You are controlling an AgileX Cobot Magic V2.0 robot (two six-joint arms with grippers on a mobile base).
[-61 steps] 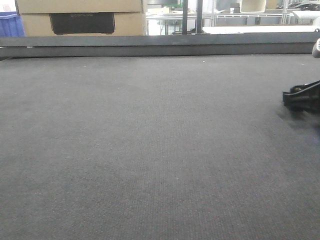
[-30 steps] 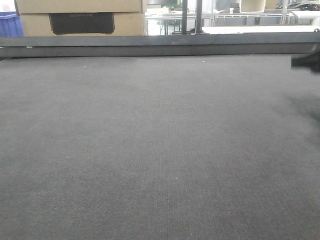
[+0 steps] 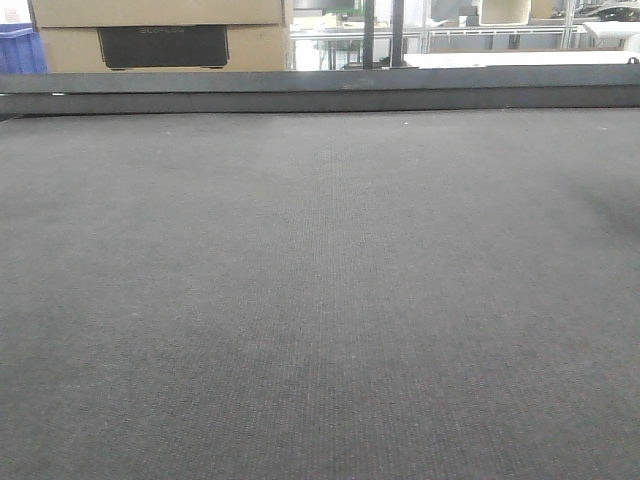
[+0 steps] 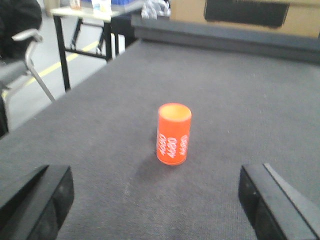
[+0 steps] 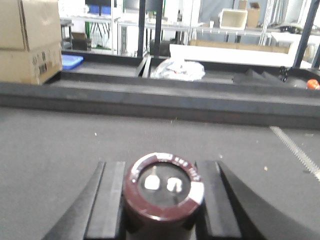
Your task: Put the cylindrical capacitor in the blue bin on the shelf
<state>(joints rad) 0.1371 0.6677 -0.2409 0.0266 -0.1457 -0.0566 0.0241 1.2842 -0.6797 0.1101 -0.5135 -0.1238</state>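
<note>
One big grey felt tabletop [image 3: 320,300] fills the front view, with two stacked cardboard boxes [image 3: 160,30] up at 11 o'clock. The left gripper [image 4: 155,205] is spread wide with nothing in it, and one orange can [image 4: 173,133] stands at its 12 o'clock. The right gripper [image 5: 161,202] is clamped on the one cylindrical capacitor [image 5: 164,186], which sits upright with two terminals showing on top.
</note>
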